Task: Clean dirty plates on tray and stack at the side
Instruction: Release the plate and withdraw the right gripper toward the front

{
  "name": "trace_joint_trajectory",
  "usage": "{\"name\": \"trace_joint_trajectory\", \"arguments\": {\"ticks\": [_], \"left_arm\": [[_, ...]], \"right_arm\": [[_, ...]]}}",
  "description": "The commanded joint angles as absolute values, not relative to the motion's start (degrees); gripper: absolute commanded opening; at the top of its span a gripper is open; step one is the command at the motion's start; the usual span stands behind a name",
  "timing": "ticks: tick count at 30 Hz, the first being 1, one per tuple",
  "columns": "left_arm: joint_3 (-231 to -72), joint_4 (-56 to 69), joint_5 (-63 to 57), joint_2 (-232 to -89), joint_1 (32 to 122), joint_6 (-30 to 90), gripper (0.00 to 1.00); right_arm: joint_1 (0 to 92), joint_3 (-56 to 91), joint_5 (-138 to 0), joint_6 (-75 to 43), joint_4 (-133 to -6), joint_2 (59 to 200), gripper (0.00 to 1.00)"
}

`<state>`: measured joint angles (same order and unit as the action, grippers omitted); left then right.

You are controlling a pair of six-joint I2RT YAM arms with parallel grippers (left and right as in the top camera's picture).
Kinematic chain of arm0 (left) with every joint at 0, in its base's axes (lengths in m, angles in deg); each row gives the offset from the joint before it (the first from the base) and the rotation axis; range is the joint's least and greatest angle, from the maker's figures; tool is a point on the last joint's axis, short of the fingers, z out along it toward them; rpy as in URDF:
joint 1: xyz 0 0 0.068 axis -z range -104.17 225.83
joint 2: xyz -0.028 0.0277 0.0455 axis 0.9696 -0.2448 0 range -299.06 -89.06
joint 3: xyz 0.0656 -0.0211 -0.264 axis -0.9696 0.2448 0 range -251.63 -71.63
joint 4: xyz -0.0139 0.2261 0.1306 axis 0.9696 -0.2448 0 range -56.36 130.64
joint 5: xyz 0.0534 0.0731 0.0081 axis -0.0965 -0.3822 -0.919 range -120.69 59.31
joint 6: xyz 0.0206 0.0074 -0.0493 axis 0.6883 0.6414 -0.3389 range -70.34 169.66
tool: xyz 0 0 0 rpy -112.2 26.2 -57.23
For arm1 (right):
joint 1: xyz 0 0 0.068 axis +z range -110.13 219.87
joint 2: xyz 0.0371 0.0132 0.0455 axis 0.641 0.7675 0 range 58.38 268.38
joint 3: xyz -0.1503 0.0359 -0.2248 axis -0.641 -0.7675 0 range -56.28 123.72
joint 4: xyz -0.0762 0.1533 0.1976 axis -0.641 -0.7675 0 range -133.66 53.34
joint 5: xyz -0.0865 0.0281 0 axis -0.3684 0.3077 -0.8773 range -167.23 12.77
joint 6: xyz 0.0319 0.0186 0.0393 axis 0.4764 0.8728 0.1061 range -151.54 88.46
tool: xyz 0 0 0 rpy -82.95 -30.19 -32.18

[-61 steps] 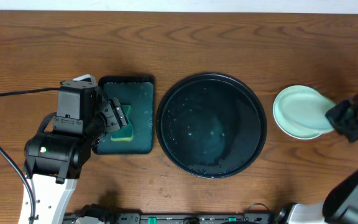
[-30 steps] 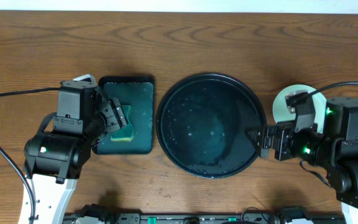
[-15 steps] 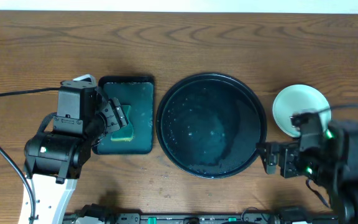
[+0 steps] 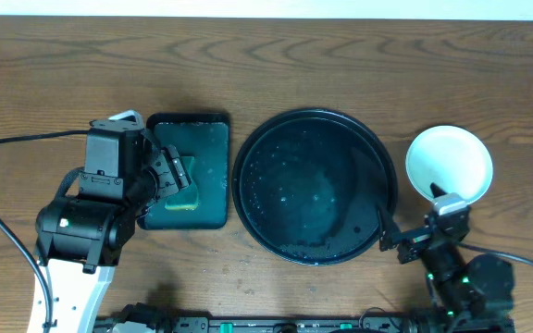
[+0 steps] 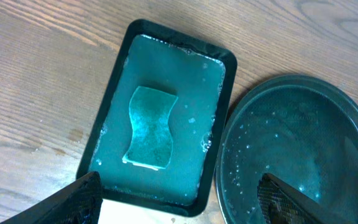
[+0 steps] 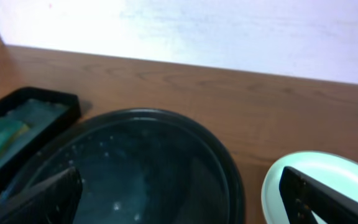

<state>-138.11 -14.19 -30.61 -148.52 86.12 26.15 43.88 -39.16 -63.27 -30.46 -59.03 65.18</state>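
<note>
My left end effector hangs wide and empty over the one sponge in the one green rectangular tray, my right end effector gapes wide by the rim of the one black tray, and just right of it on the desk I count one white plate showing.

Overhead: even, diffuse light from above; shadows short and soft on the brown wood-grain table. Small round white plate nearly blown out. Large round glossy black tray shows a dull sheen and bright droplet specks. Left wrist view sharp mid-frame; dark fingers in bottom corners blurred. Right wrist view soft throughout, pale wall washed out
</note>
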Motion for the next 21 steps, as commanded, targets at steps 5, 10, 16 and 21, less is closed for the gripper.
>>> {"name": "trace_joint_trajectory", "arguments": {"ticks": [5, 10, 16, 21], "left_arm": [[-139.09, -14.19, -30.66, -148.58, 85.88, 26.7, 0.81], [-139.09, -14.19, -30.66, -148.58, 85.88, 26.7, 0.81], [-139.09, -14.19, -30.66, -148.58, 85.88, 26.7, 0.8], [-139.09, -14.19, -30.66, -148.58, 85.88, 26.7, 0.8]], "right_arm": [[41.83, -51.55, -61.07, -23.88, -49.19, 59.04, 0.99], [41.78, -55.99, -61.92, -23.9, -39.14, 58.65, 0.99], [41.83, -55.99, -62.38, -24.51, -39.42, 58.65, 0.99], [41.83, -55.99, -62.38, -24.51, -39.46, 58.67, 0.99]]}}
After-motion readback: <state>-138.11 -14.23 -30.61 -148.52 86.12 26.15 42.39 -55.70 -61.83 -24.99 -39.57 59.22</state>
